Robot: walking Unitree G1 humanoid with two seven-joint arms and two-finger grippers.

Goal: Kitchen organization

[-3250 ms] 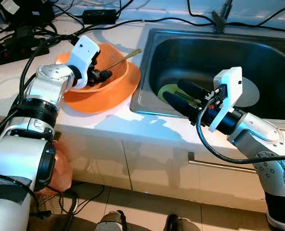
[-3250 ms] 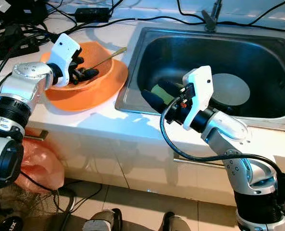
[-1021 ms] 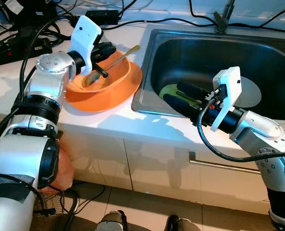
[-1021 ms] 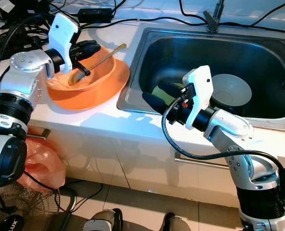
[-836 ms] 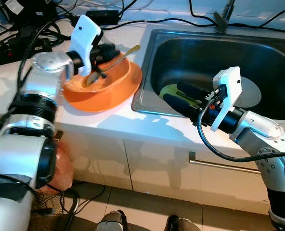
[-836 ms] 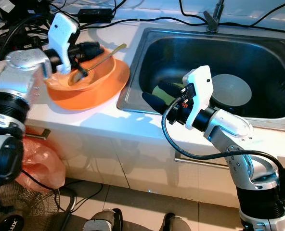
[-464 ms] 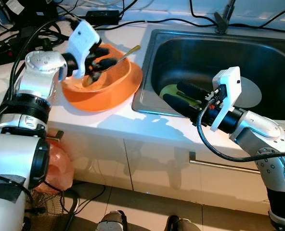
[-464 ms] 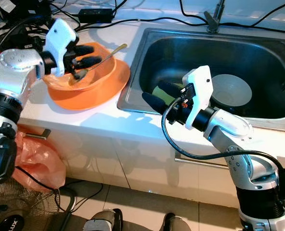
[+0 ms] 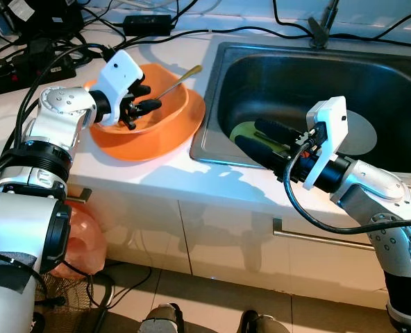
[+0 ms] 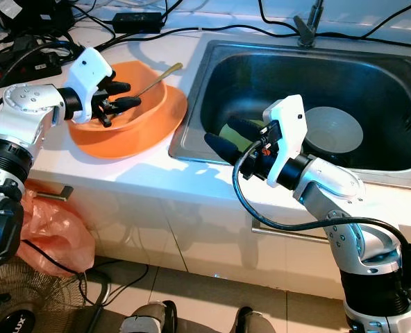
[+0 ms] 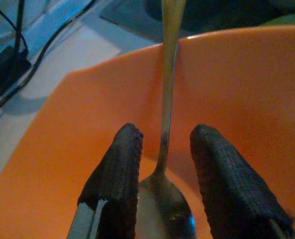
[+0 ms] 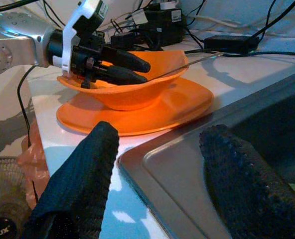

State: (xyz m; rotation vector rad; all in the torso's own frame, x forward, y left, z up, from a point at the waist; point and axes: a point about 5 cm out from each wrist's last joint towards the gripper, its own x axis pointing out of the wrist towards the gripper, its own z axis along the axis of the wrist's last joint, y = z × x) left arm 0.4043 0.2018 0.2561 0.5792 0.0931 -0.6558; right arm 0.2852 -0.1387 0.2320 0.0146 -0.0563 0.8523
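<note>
Your left gripper [image 11: 162, 169] sits down inside the orange bowl [image 9: 169, 111], fingers parted and astride the spoon [image 11: 166, 99], closed on nothing yet. In the left wrist view the spoon's neck runs straight up the gap between the two pads, with its scoop lying low in the bowl between the fingertips. The handle reaches away from the gripper, up over the bowl's rim toward the sink [image 9: 219, 83], so the spoon's long axis lies nearly in line with the fingers rather than across them. That is what the coming pinch seems to depend on: closing here should catch the thin neck just above the scoop. The bowl rests on an orange plate [image 9: 185, 132] on the counter [image 9: 157, 173], close to the sink's left edge. Your right gripper [image 10: 223, 135] hovers open over the sink's front left corner, farther from the spoon than the left.
</note>
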